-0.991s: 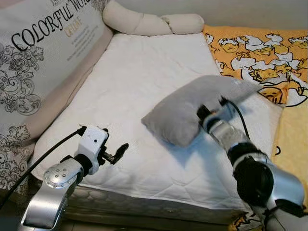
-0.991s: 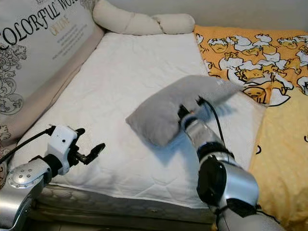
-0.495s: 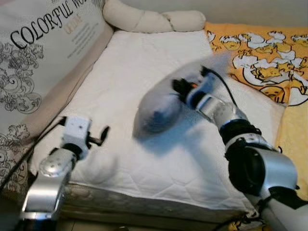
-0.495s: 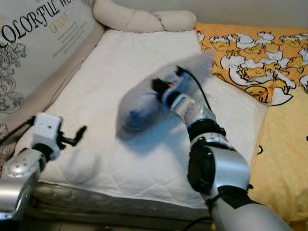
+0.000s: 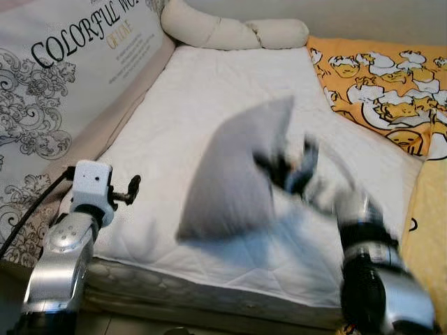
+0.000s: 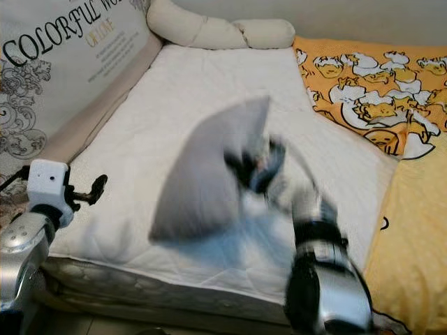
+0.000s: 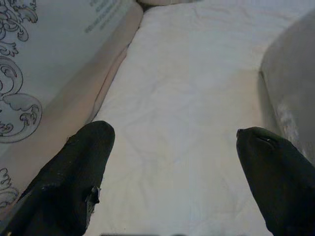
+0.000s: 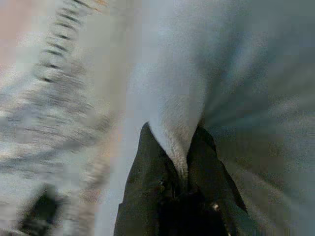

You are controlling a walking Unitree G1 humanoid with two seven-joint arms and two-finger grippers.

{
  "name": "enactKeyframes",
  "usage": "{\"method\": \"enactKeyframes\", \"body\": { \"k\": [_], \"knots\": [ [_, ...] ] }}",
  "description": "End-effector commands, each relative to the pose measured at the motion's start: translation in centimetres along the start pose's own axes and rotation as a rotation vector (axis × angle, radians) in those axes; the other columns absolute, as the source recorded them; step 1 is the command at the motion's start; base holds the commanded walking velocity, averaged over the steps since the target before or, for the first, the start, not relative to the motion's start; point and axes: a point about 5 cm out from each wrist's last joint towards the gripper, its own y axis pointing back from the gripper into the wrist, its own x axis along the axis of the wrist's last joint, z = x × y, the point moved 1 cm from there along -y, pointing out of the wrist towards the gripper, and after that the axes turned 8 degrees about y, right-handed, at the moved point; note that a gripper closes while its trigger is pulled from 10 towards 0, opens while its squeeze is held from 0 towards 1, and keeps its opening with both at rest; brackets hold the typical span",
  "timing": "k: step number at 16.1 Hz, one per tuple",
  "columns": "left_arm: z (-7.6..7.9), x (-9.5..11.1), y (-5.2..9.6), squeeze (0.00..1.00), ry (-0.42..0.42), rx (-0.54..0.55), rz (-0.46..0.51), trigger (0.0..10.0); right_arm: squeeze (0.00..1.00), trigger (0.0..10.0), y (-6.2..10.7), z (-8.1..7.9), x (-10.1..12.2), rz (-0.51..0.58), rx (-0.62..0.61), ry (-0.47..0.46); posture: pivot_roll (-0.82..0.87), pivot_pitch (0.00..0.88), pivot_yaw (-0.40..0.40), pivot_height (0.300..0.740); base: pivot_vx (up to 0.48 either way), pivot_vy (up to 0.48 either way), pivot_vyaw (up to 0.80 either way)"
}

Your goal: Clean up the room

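Your two arms are both raised.
Left claw (image 7: pixel 172 162) gapes wide at eight o'clock; right claw (image 8: pixel 179 162), blurred at centre, pinches grey fabric between its fingers.

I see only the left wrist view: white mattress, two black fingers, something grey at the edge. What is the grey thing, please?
Observer: A grey pillow, lifted above the white mattress.
Operator: Who holds it?
Observer: The right gripper; its wrist view shows the fingers pinching a fold of the fabric.
Operator: And my left gripper, where is it?
Observer: The left gripper is open over the mattress's near left corner, beside the printed cushion, apart from the pillow.
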Motion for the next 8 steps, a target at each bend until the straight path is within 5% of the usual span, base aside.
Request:
{"method": "enactKeyframes", "body": {
  "k": [1,2,8],
  "knots": [
    [0.4,0.2,-0.4,0.0,0.014,-0.024,0.004,10.0,0.0,0.0,0.6,1.8,-1.3,-0.034,-0.073,0.026,0.01,0.0,0.036,0.74,0.0,0.0,0.0],
    [1.2,0.4,-1.2,0.0,0.047,-0.058,0.004,10.0,0.0,0.0,1.7,3.9,-3.1,-0.079,-0.167,0.052,0.01,0.0,0.035,0.74,0.0,0.0,0.0],
    [5.6,-1.8,-5.1,0.0,0.25,-0.267,-0.135,10.0,0.0,0.0,3.8,7.0,-4.3,-0.14,-0.302,0.198,-0.02,0.0,0.033,0.74,0.0,0.0,0.0]
  ]
}}
